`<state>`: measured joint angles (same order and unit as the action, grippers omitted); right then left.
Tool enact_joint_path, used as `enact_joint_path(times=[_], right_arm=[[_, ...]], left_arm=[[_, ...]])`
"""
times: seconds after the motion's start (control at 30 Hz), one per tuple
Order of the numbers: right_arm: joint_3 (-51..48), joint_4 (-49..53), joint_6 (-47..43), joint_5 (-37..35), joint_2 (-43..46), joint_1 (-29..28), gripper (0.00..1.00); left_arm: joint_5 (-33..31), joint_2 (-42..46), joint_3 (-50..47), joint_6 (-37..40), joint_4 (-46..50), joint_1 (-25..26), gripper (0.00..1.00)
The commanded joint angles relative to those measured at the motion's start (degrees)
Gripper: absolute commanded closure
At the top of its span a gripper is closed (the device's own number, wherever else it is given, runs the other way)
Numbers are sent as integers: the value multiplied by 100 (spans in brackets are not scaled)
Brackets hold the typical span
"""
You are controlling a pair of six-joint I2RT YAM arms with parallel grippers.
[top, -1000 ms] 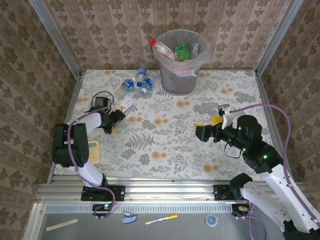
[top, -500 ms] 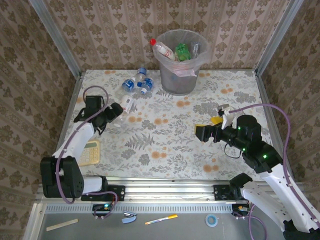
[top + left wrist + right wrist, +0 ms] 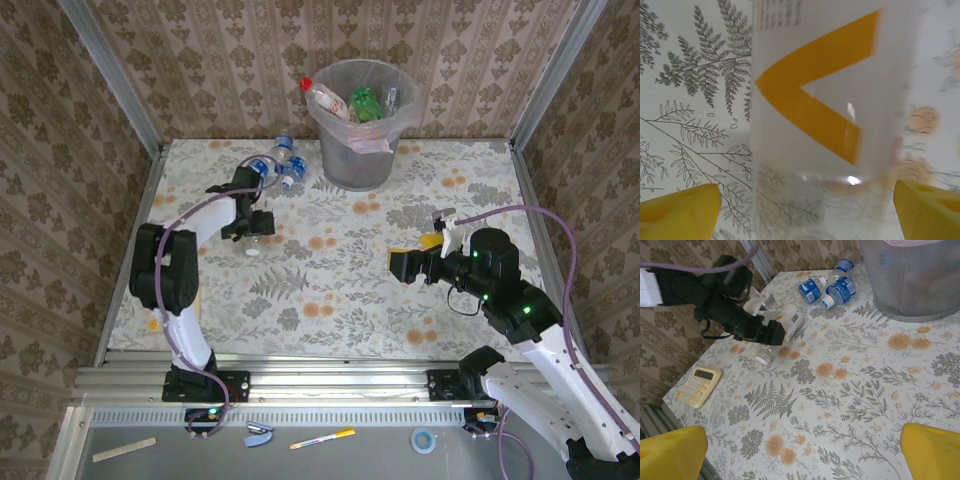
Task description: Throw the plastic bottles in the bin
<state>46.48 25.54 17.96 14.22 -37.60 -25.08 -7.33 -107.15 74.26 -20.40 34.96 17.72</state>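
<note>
Bottle (image 3: 830,125) lying on the table, straddled by spread left gripper (image 3: 248,222), right gripper (image 3: 408,264) spread idle.

The left gripper (image 3: 252,222) is reached far forward, jaws spread; the right gripper (image 3: 400,264) is held wide open.

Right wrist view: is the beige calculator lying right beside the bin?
No. The calculator lies at the table's near left edge, while the bin stands at the far side with blue-labelled bottles beside it.
</note>
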Motion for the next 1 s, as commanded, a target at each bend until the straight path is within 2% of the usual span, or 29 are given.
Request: enact_joint_path(times=[0.0,0.2,0.43,0.73,0.97], right_arm=[[-107,-33,-119,103,135,-58,0],[-300,-198,-115,125,148,-59,0],[-372,-325,-68,137,63,-58,0],[-350,-409,3,109,44,-61,0],[-455,-539,76,121,26,-58,0]], left_arm=[[-621,-189,211,276,381,128,12],[-699,-633,221,173,274,354,21],[-612,-699,-78,102,43,494,40],[-548,135,-757,57,-268,708,60],[-232,880,-1360,115,-545,809,63]])
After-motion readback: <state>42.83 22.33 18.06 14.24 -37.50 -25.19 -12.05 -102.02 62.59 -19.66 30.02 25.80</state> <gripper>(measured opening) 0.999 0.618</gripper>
